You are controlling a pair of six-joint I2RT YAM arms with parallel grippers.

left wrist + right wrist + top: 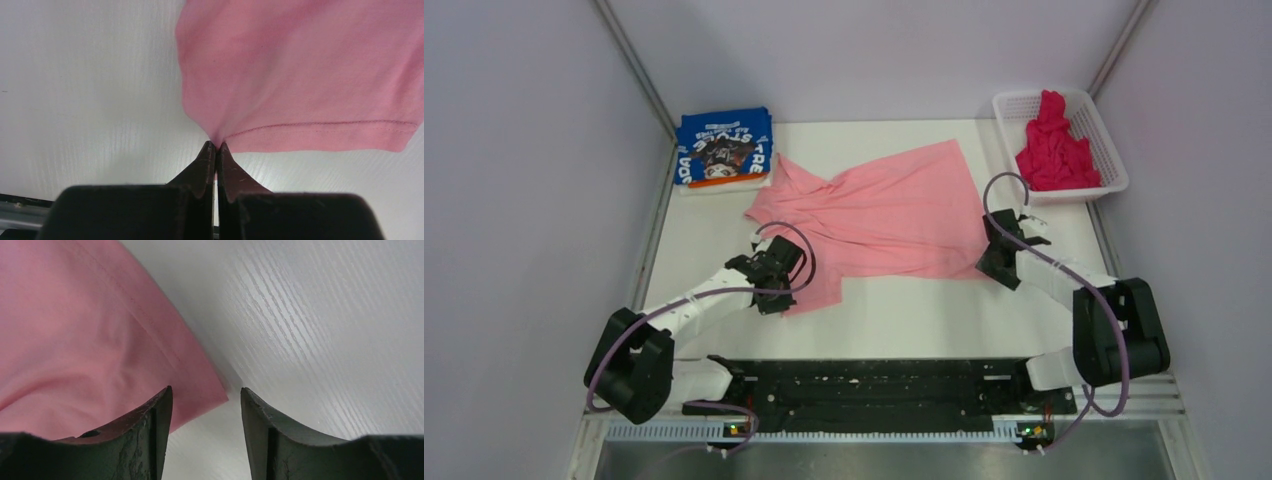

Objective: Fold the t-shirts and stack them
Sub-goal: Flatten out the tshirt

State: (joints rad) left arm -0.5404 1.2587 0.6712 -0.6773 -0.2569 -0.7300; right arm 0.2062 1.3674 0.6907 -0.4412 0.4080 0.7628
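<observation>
The light pink t-shirt (879, 212) lies spread and rumpled across the middle of the white table. My left gripper (786, 283) is shut on its near left edge; in the left wrist view the pink t-shirt (300, 75) is pinched at the hem between the closed tips of the left gripper (216, 146). My right gripper (992, 262) stands open at the shirt's near right corner; in the right wrist view that corner of the pink t-shirt (90, 340) lies between the fingers of the right gripper (206, 395), untouched. A folded blue t-shirt (723, 147) lies at the back left. A magenta t-shirt (1054, 145) is bunched in the basket.
A white mesh basket (1114, 160) stands at the back right corner of the table (924, 310). Grey walls and metal rails close in the left, right and back. The arms' black base rail runs along the near edge.
</observation>
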